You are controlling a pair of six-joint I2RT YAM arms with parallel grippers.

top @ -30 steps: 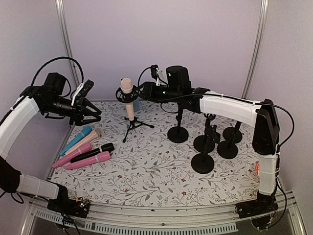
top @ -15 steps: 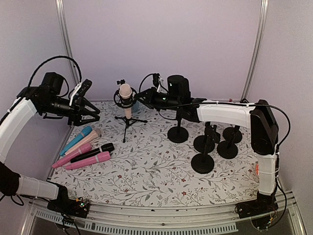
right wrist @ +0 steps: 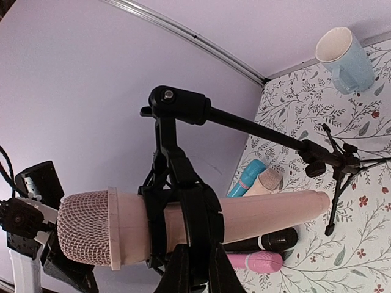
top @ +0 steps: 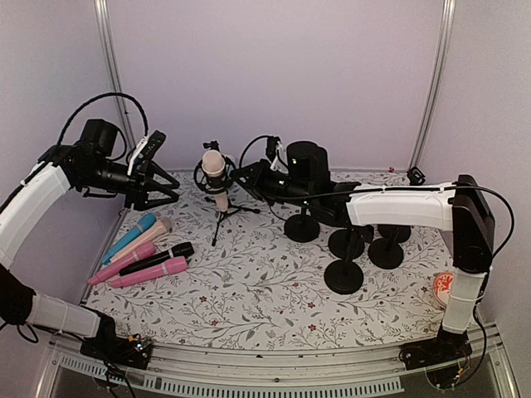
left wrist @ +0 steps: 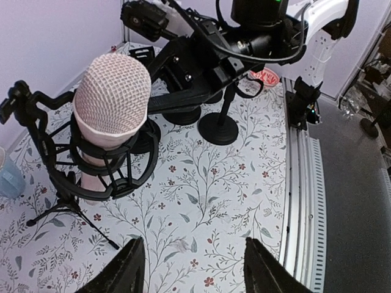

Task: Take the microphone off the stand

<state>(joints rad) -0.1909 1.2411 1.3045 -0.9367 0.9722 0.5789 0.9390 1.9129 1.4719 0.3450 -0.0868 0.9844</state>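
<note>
A pale pink microphone (top: 215,176) sits in a black shock mount on a small tripod stand (top: 222,217) at the back left of the table. My right gripper (top: 238,174) is shut on the mount's ring; in the right wrist view (right wrist: 200,270) its fingers (right wrist: 181,271) clamp the ring (right wrist: 197,207) around the microphone (right wrist: 263,213). My left gripper (top: 168,189) is open and empty, just left of the microphone. In the left wrist view (left wrist: 192,271) the microphone's mesh head (left wrist: 113,91) lies ahead and to the left.
Several loose microphones (top: 143,253) lie at the left of the flowered table. Several black round-base stands (top: 344,275) stand at the right. A blue cup (right wrist: 345,56) is behind the tripod. A red and white object (top: 444,287) is by the right arm.
My right arm has swung lower and toward the front with the mount in its grip, and the microphone sits slightly lower. My left gripper has moved a little right toward the microphone.
</note>
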